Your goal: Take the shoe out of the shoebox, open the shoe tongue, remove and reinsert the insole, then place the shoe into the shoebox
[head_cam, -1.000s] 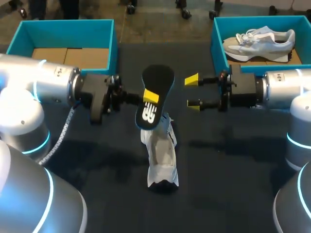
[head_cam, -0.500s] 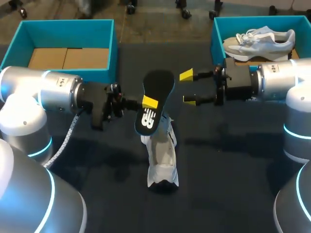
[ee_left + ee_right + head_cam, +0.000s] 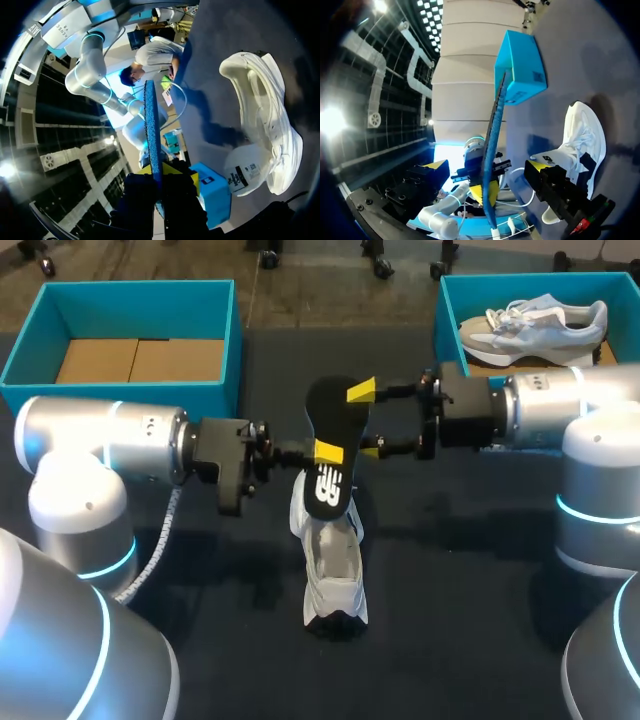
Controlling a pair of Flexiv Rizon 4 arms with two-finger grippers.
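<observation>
Insole stands on edge above the shoe, pinched by the left fingers. Right fingers gape wide with the insole between them, apart from both.

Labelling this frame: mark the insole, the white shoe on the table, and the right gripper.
insole (image 3: 336, 418), head view, on its black upper half.
white shoe (image 3: 333, 570), head view, inside its opening.
right gripper (image 3: 366, 422), head view, midway between its fingertips.
</observation>
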